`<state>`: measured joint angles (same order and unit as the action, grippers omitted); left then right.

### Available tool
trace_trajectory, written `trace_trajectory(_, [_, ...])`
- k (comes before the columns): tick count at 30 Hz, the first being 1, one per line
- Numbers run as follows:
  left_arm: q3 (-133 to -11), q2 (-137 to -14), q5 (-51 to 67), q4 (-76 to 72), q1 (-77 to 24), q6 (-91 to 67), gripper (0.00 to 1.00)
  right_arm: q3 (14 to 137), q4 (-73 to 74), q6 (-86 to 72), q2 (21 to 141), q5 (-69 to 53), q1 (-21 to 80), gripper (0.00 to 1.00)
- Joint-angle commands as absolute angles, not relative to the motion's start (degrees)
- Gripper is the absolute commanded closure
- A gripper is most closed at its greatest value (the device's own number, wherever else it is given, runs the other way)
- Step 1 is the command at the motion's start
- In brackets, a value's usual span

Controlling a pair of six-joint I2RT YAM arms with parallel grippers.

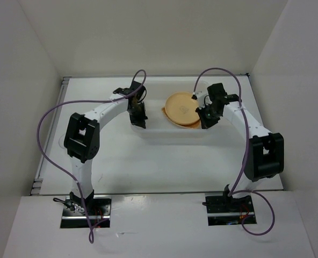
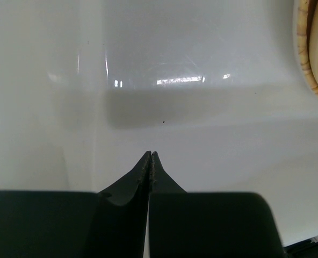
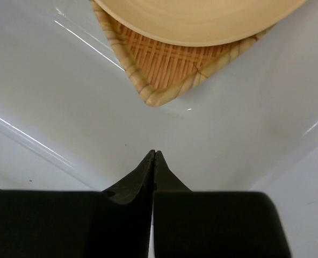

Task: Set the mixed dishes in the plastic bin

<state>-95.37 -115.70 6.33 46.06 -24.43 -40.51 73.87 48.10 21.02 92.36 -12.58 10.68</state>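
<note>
Left tool [image 2: 151,157] and right tool [image 3: 154,155] — both pinched closed.

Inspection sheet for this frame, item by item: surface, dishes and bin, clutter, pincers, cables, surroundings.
Surface: white table, with the two arm bases at its near edge.
Job's things: translucent bin at the far middle. A round plate lies in it on top of the woven plate. A clear cup is partly seen on the table, left of the left arm.
Clutter: nothing seen.
Pincers: left pincer is shut and empty, over the bare bin floor left of the plates. Right pincer is shut and empty, just short of the woven plate's corner.
Cables: purple cables loop off each arm, clear of the dishes.
Surroundings: white walls on three sides.
</note>
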Motion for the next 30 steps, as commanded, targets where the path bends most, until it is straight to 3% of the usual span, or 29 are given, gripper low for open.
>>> trace_trajectory(1, [-95.54, -115.40, 5.71, 45.79, -23.82, -39.81, 1.00, 72.86, 50.71, 20.21, 89.74, -12.39, 11.69, 1.00])
trace_trajectory(7, [-99.82, -109.97, 0.28, 49.91, -23.29, -41.30, 1.00, 81.95, 52.98, 16.70, 87.63, -13.00, 11.69, 0.98])
trace_trajectory(8, [-101.58, -108.12, -3.83, 49.92, -23.29, -41.31, 0.98, 84.52, 53.95, 16.70, 86.93, -13.70, 11.69, 0.78])
trace_trajectory(9, [-103.43, -104.28, -5.78, 50.62, -23.29, -41.92, 0.94, 89.08, 54.83, 16.70, 86.92, -14.41, 10.99, 0.65])
trace_trajectory(10, [-105.27, -102.41, -7.63, 51.23, -23.29, -41.92, 0.74, 90.69, 54.84, 16.70, 86.23, -14.41, 10.38, 0.52])
trace_trajectory(12, [-109.76, -98.37, -12.97, 52.20, -22.59, -41.92, 0.61, 90.88, 53.54, 16.18, 84.29, -10.83, 9.23, 0.32])
trace_trajectory(13, [-110.65, -97.74, -13.53, 53.95, -20.41, -41.92, 0.54, 89.75, 52.48, 15.13, 83.68, -7.85, 9.23, 0.29])
trace_trajectory(14, [-111.18, -97.73, -13.54, 55.27, -18.74, -40.62, 0.22, 87.74, 48.56, 15.12, 82.54, -2.17, 8.53, 0.24])
trace_trajectory(15, [-111.18, -97.73, -13.54, 58.07, -16.89, -40.61, 0.04, 82.23, 46.25, 15.12, 79.05, 1.02, 8.53, 0.20])
trace_trajectory(16, [-110.57, -97.73, -13.54, 58.70, -13.22, -40.61, 0.00, 79.13, 43.88, 15.12, 76.84, 4.45, 8.53, 0.20])
trace_trajectory(19, [-101.83, -94.40, -12.06, 55.66, -6.28, -37.80, 0.00, 68.23, 38.24, 15.73, 68.84, 13.34, 8.53, 0.20])
trace_trajectory(23, [-91.77, -91.85, -4.49, 49.58, 1.38, -33.24, 0.00, 58.65, 37.71, 12.15, 62.93, 15.46, 8.53, 0.20])
trace_trajectory(30, [-86.31, -95.35, -2.81, 45.53, 5.71, -30.85, 0.00, 54.32, 32.08, 11.34, 59.07, 15.12, 2.21, 0.20])
